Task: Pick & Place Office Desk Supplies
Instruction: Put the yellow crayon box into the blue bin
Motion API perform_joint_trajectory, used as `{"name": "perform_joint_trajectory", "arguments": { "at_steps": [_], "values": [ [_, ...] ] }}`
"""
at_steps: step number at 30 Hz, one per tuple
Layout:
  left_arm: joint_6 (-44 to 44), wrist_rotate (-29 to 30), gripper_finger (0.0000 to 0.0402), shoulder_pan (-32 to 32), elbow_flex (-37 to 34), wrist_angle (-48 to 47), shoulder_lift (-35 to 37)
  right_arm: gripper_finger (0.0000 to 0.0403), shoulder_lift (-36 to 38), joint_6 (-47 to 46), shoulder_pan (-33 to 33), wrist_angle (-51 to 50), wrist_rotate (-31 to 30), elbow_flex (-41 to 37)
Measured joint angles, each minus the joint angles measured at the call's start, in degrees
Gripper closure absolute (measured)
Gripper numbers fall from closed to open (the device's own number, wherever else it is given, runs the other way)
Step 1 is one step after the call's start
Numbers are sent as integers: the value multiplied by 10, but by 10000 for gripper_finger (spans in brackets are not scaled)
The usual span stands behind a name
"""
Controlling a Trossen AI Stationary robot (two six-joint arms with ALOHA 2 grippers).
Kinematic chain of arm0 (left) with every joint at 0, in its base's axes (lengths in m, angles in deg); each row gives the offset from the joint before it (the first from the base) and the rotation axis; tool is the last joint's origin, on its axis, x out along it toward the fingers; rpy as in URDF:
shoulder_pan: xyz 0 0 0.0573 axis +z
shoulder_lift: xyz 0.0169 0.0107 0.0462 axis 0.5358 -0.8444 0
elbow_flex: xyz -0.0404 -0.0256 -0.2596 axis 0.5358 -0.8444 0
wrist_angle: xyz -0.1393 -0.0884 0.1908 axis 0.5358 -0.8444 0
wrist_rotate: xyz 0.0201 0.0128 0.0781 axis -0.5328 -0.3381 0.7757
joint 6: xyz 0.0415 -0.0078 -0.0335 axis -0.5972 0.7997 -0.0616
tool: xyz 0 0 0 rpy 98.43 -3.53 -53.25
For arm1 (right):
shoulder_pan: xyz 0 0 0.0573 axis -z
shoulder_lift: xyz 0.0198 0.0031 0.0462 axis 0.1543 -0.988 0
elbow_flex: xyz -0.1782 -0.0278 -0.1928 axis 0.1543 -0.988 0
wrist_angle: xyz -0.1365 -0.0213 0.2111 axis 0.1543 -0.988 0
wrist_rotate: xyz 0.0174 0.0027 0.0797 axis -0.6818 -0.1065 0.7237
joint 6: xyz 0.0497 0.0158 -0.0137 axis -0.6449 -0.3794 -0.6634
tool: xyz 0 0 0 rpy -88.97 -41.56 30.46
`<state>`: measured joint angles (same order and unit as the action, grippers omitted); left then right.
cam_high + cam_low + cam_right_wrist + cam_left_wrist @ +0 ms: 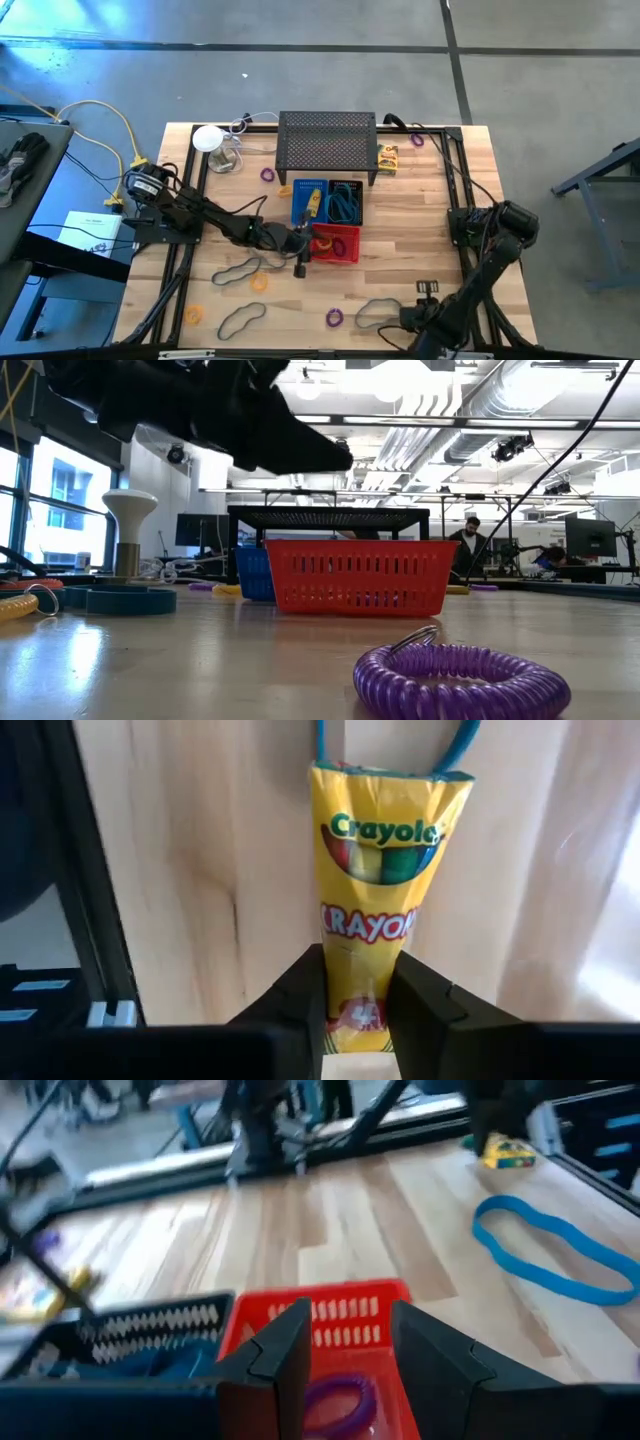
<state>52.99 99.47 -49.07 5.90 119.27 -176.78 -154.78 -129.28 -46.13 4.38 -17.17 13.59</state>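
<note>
The right gripper (355, 995) pinches a yellow crayon box (378, 890) near the table's front. The left gripper (345, 1350), fingers spread, hangs over the red bin (330, 1315).

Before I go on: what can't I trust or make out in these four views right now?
- Right claw: the crayon box sits between its fingers; its lower end is hidden by them. High view: the arm covers it.
- Left claw: over the red bin; a purple ring shows below, partly hidden, blurred.
- Blue bin contents: too small, high view.
</note>
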Motion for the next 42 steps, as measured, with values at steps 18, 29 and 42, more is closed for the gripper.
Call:
{"name": "perform_joint_trajectory", "arguments": {
  "at_steps": [18, 29, 42],
  "values": [
    [-413, -2, 267, -74, 0, 210, -58, 334, 84, 273, 224, 174, 40, 1],
    [-447, -64, 267, -76, 0, 205, -58, 334, 86, 302, 316, 231, 153, 1],
    [-432, -135, 267, -51, 0, 205, -58, 334, 86, 340, 386, 273, 207, 1]
  ]
}}
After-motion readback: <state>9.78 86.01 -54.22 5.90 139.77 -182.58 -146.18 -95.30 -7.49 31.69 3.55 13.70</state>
